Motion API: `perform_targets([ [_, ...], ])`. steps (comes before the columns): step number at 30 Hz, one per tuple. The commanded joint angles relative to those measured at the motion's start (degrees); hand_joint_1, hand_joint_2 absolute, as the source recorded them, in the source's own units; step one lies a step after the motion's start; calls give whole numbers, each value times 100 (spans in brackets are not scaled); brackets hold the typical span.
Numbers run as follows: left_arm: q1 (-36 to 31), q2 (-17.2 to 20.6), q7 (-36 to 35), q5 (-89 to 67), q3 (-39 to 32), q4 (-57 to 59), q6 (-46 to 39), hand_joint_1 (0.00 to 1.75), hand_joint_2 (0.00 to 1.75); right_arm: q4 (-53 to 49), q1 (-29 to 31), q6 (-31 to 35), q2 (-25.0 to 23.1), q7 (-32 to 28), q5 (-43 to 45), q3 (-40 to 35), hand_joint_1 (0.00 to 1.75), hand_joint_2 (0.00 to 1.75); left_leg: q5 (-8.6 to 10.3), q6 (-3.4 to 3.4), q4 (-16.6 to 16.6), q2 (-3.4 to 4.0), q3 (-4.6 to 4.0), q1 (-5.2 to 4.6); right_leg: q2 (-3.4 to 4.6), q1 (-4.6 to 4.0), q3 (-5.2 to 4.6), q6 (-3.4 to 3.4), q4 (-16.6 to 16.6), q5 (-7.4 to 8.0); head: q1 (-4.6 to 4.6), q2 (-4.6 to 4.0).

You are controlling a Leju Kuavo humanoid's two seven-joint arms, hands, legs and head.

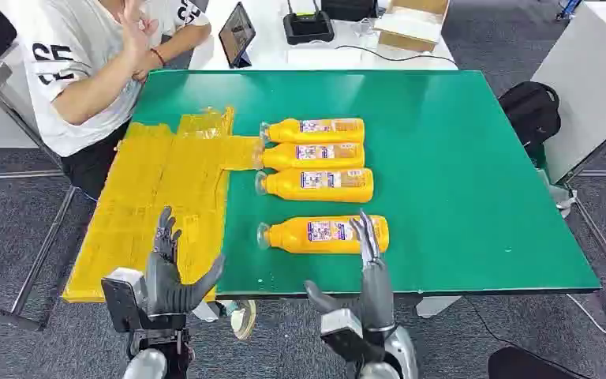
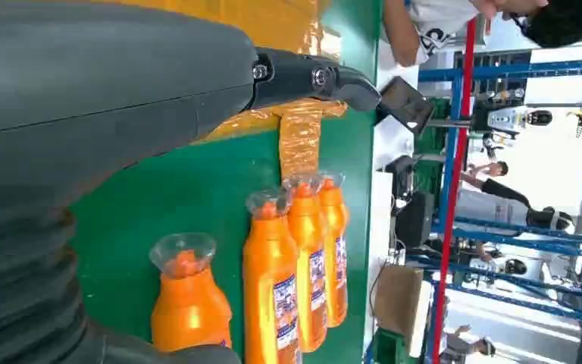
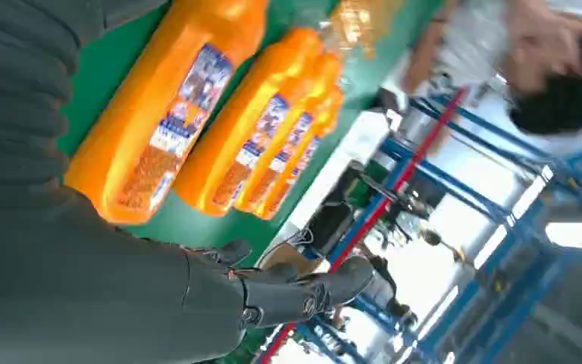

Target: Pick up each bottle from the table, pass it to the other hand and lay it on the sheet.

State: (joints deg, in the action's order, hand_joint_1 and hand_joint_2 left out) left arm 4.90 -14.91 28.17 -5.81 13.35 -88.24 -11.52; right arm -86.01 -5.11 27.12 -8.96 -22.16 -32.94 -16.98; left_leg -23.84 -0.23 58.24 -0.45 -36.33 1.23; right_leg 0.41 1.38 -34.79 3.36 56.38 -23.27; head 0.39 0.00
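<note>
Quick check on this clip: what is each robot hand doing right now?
Left robot hand: open, holding nothing, raised over the yellow sheet.
Right robot hand: open, holding nothing, fingers up beside the nearest bottle.

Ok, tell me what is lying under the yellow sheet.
The yellow sheet lies flat on the green table, with green showing around its right and far edges. Whatever else sits beneath it is covered. One strip reaches the second-farthest bottle; no bottle lies on the sheet.
</note>
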Motion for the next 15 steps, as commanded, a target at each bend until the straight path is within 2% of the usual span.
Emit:
perform_targets([
  [1,-261,24,35,-81,-136,482,76,0,175,537,1043,-746,728,1040,-779,338,0,175,-5,8,-9,4,26,-1,-2,-2,28,-11,-11,-4,-2,0],
  [5,-244,-7,12,-149,-210,466,129,0,175,1008,1542,-1083,886,1512,-1049,290,0,175,-11,10,-11,13,43,0,4,-6,42,-18,-15,-6,-4,0],
  [6,-243,-13,-5,-166,-229,471,158,0,175,1252,1695,-1354,936,1777,-1122,232,0,175,-8,9,-10,19,35,-3,12,-2,31,-14,-12,-1,-2,0],
  [8,-242,-16,-18,-185,-246,484,178,0,175,1547,1888,-1594,1016,1924,-1170,123,0,175,-5,6,-7,12,24,-1,6,-3,23,-10,-9,-1,-4,0],
  [10,-250,-11,-30,-197,-260,500,189,0,175,1713,1972,-1805,1065,2067,-1226,45,0,175,-4,6,-6,13,21,2,8,-5,21,-9,-10,2,0,0],
  [15,-262,-10,-31,-199,-272,515,190,0,175,1798,2013,-1792,1066,2056,-1224,28,0,175,-8,9,-8,6,32,-2,0,-3,34,-14,-8,-7,-2,0],
])
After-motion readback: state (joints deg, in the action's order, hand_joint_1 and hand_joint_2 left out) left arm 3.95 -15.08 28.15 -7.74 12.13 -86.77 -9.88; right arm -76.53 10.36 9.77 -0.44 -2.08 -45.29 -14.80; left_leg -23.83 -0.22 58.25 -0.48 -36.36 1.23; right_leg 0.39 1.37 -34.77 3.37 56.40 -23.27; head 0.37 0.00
